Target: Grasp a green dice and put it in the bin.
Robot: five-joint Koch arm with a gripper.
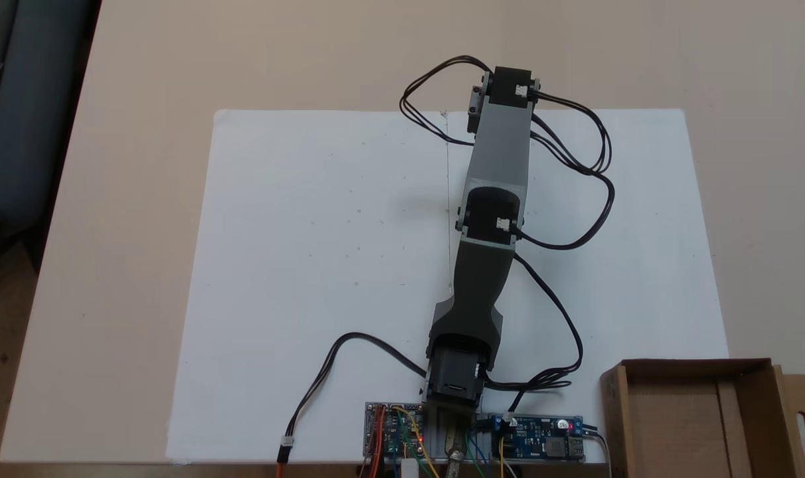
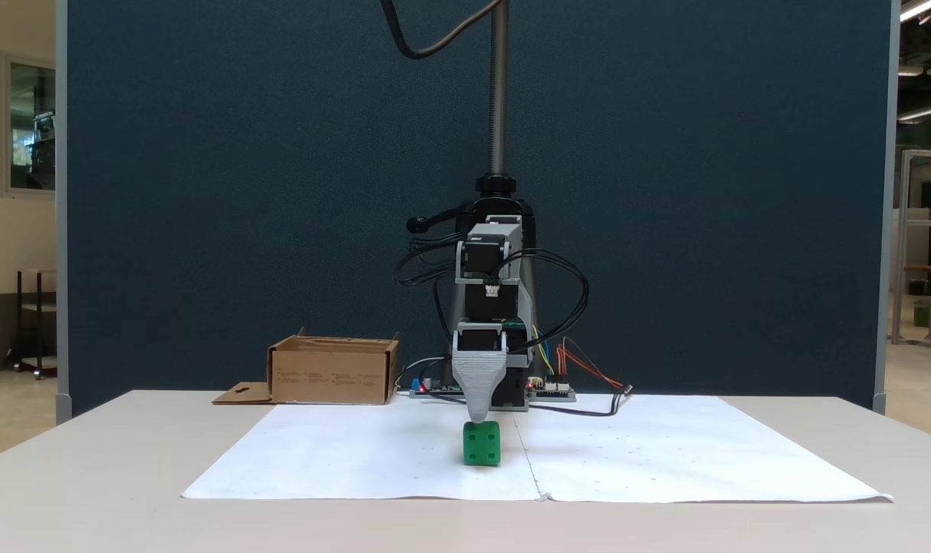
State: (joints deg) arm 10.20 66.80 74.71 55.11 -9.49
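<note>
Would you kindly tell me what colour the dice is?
Bright green, seen best in a fixed view: the dice.

The green dice (image 2: 482,444) looked like smooth plastic; the bin (image 1: 691,415) was matt brown cardboard; the sheet (image 1: 323,265) was white paper; the gripper (image 2: 478,417) ribbed grey plastic.

A tall dark blue fabric partition panel (image 2: 243,192) stands behind the beige table (image 2: 89,491); left of the panel, a cream wall (image 2: 4,230); right, ceiling strip lights (image 2: 922,9).
</note>
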